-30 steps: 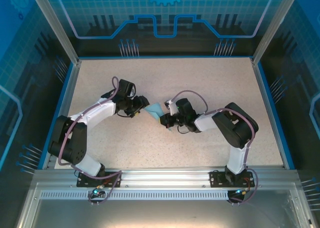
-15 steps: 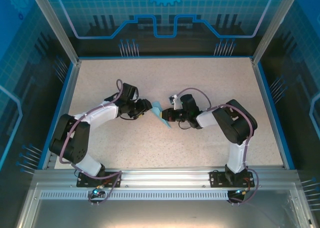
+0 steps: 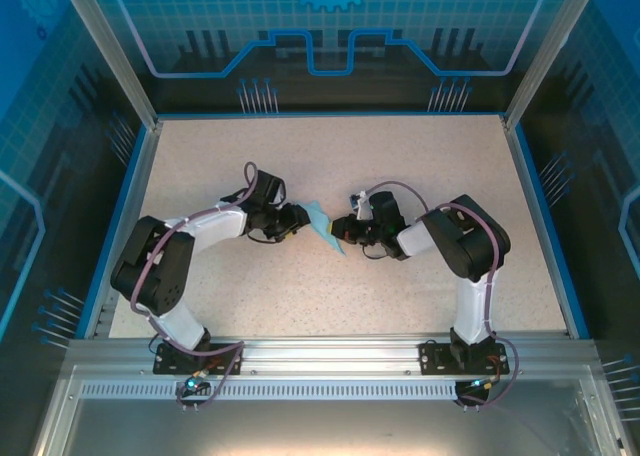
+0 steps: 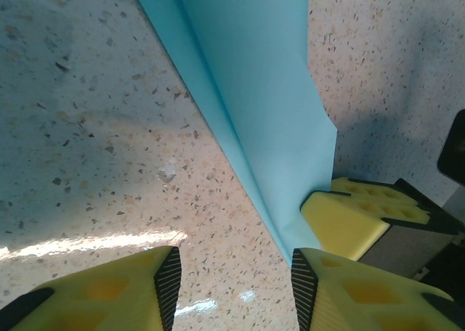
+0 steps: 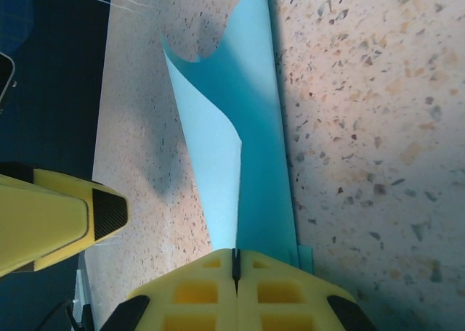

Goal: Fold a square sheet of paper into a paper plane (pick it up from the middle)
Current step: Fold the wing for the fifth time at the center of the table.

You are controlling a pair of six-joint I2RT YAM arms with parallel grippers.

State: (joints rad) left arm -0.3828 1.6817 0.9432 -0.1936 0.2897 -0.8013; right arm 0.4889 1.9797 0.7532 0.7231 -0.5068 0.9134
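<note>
A: Left claw (image 3: 298,219) has slid in at the paper's (image 3: 322,221) 9 o'clock. Jaws apart, gripping nothing.
B: Right claw (image 3: 345,231) at 3 o'clock stays clenched on the paper's tail, middle of the table (image 3: 400,166). Looks like a second grip for the next crease.

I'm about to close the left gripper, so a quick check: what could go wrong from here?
The left gripper is open with the folded paper beside one finger, not between the jaws; closing could miss or crumple it. The right gripper is shut on only one end; the free end curls up and may bend off the crease. The grippers sit close and might collide.
</note>
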